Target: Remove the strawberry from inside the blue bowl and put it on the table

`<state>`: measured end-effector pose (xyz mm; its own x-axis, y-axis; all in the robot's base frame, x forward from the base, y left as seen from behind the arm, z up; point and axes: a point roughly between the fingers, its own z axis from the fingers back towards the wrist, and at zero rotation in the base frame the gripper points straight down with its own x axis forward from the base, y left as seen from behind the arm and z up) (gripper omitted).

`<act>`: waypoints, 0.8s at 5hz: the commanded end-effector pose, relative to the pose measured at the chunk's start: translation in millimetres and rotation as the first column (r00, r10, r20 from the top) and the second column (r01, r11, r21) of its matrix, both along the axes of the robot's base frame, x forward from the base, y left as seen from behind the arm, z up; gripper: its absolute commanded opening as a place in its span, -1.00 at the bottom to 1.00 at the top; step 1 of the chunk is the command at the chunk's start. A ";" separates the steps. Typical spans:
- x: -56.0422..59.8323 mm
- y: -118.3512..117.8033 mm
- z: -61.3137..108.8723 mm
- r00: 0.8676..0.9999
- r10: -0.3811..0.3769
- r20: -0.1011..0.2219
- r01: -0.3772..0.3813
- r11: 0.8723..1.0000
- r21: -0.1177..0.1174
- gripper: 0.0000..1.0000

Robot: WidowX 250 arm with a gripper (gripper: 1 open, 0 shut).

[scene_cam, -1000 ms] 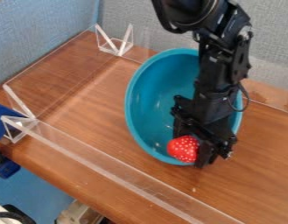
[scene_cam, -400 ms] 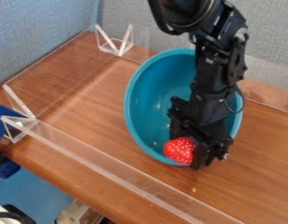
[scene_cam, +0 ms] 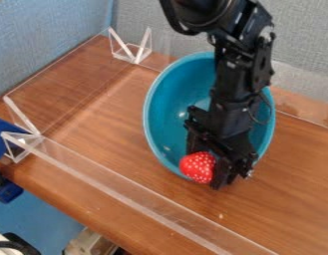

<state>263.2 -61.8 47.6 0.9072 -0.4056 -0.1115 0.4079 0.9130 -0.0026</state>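
Note:
The blue bowl point(scene_cam: 179, 100) stands tilted on the table point(scene_cam: 87, 110), its rim lifted toward the back. My black gripper point(scene_cam: 206, 166) points straight down into the bowl's near side and is shut on the strawberry point(scene_cam: 197, 165), a small glossy red fruit. The strawberry sits low at the bowl's front rim, partly covered by the fingers point(scene_cam: 227, 167). Its green top is hidden.
A low clear acrylic wall point(scene_cam: 113, 184) runs along the table's front edge, close to the bowl. Clear triangular brackets stand at the back point(scene_cam: 129, 45) and at the left point(scene_cam: 20, 137). Open wood lies left of the bowl.
The gripper and the strawberry have shifted slightly to the left and a little up, still shut. The bowl looks tilted a bit more.

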 end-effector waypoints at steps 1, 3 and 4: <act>3.3 5.7 17.2 0.998 0.020 0.060 -0.019 1.000 -0.013 -1.00; -1.8 9.7 18.4 0.998 0.034 0.058 -0.033 0.999 -0.019 -1.00; -4.1 9.9 18.6 0.998 0.038 0.058 -0.037 0.999 -0.025 -1.00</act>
